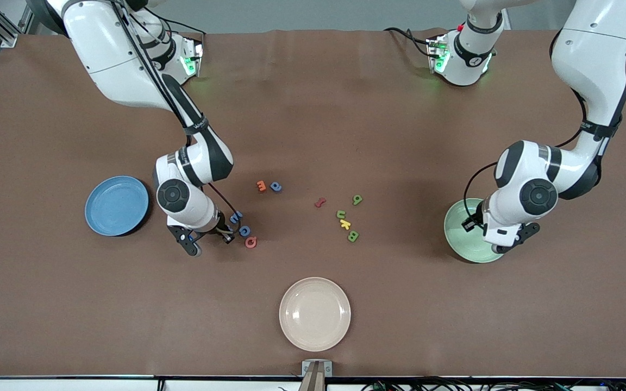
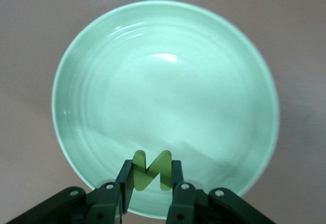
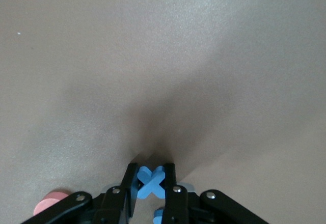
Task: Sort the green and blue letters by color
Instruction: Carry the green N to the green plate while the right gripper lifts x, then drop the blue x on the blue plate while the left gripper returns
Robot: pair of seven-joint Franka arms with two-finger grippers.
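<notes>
The left gripper point(image 2: 147, 183) hangs over the pale green ceramic plate point(image 2: 102, 71) at the left arm's end of the table, its jaws pinched on a leaf-green zigzag toy letter point(image 2: 151, 170) — held up in the air above the plate's rim.

The right gripper point(image 3: 151, 186) is low over the brown table cloth point(image 1: 313, 108), just beside the round blue plate point(image 1: 116, 205) at the right arm's end; its jaws are closed on a small blue X-shaped letter point(image 3: 151, 182).

Just beside that gripper lie two more blue letters point(image 1: 240, 224), with a pink round letter point(image 1: 250, 242) touching the nearer one. A fourth blue letter point(image 1: 275, 187) sits beside an orange letter point(image 1: 261, 185), farther from the front camera.

Around mid-table a red letter point(image 1: 320, 202) lies apart, and toward the left arm's end three green letters point(image 1: 353, 235) are strung out with a yellow letter point(image 1: 345, 224) among them — all on the cloth. A cream plate point(image 1: 315, 314) sits nearest the front camera.
</notes>
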